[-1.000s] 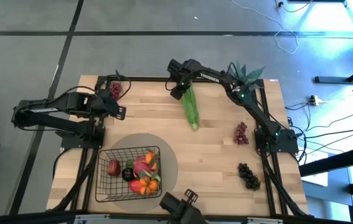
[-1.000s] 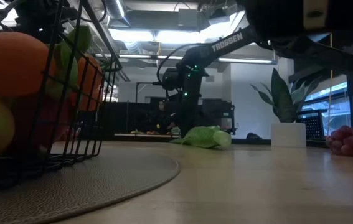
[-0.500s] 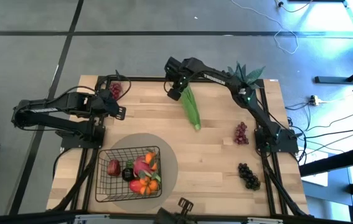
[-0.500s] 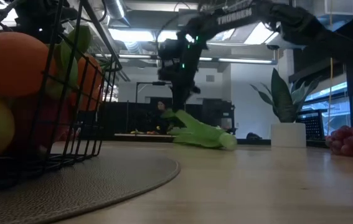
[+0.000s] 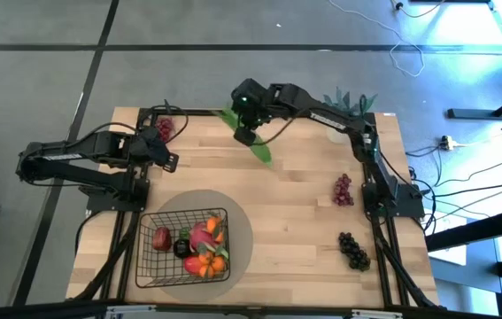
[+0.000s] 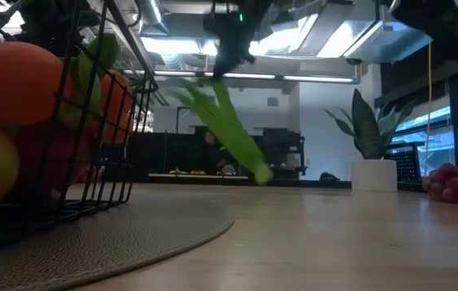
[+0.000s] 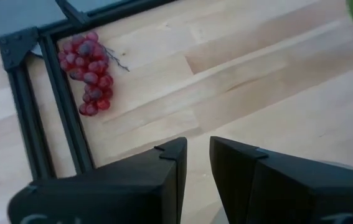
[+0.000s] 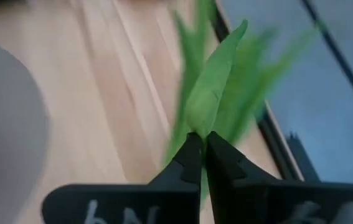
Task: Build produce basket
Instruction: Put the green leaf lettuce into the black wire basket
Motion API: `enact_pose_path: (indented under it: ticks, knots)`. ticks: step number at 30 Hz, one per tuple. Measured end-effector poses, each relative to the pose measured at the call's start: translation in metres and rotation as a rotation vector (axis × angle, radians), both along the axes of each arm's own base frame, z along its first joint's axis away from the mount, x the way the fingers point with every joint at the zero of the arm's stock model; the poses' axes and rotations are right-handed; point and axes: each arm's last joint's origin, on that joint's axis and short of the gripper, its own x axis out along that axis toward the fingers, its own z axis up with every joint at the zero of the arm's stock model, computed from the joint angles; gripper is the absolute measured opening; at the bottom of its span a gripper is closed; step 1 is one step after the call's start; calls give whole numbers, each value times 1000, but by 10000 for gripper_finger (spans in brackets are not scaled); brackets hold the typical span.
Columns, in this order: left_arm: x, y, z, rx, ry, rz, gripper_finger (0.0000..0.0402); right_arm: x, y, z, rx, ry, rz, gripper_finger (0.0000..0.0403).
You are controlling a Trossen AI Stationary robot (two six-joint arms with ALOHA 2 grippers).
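From above, the right gripper (image 5: pixel 244 136) hangs over the far edge of the wooden worktop (image 5: pixel 304 221), its fingers clamped on a long green leafy bunch (image 5: pixel 255 147) that juts out on both sides of them. The left gripper (image 5: pixel 169 159) waits near the worktop's left edge, with a cluster of red grapes (image 5: pixel 163 128) just beyond its fingers at the far left corner. The wire-mesh basket (image 5: pixel 153 266) sits on a round grey mat (image 5: pixel 237 221) well apart from both sets of fingers, holding a pink dragon fruit (image 5: pixel 199 235), a red fruit (image 5: pixel 161 237) and orange fruit (image 5: pixel 206 261). More red grapes (image 5: pixel 343 189) and dark grapes (image 5: pixel 353 251) lie along the right side.

At table height, the green bunch (image 6: pixel 224 129) hangs slanting down from the right gripper's fingers, its lower tip at or just above the worktop (image 6: pixel 334 242); I cannot tell whether it touches. The basket (image 6: pixel 91 186) fills the near left, orange fruit (image 6: pixel 18 81) inside. A potted plant (image 6: pixel 371 153) and red grapes (image 6: pixel 453 183) stand at the right.

From the left wrist, the two dark fingers (image 7: pixel 170 168) stand slightly apart with nothing between them; the red grapes (image 7: pixel 88 78) lie ahead of them by the black frame (image 7: pixel 64 118).

From the right wrist, the fingers (image 8: pixel 192 158) are pressed together on the green leaves (image 8: pixel 216 93), which fan out beyond the tips.
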Motion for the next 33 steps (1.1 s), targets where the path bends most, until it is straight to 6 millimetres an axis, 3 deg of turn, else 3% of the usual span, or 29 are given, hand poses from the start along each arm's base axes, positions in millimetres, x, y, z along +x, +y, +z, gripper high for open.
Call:
enact_pose_path:
  ticks: [6,12,23,29,33]
  knots:
    - [-5,0,3,41,12,-41,51,-1,36,45,-32,-235,73,0]
    - [-21,-1,10,87,-44,-39,37,4,67,76,-12,-472,179,0]
    - [-64,-3,21,163,-224,11,3,21,119,101,75,-787,383,0]
    - [-71,-3,22,165,-259,12,2,24,145,110,74,-887,444,0]
    - [-71,-3,22,164,-257,10,1,35,159,106,74,-946,478,0]
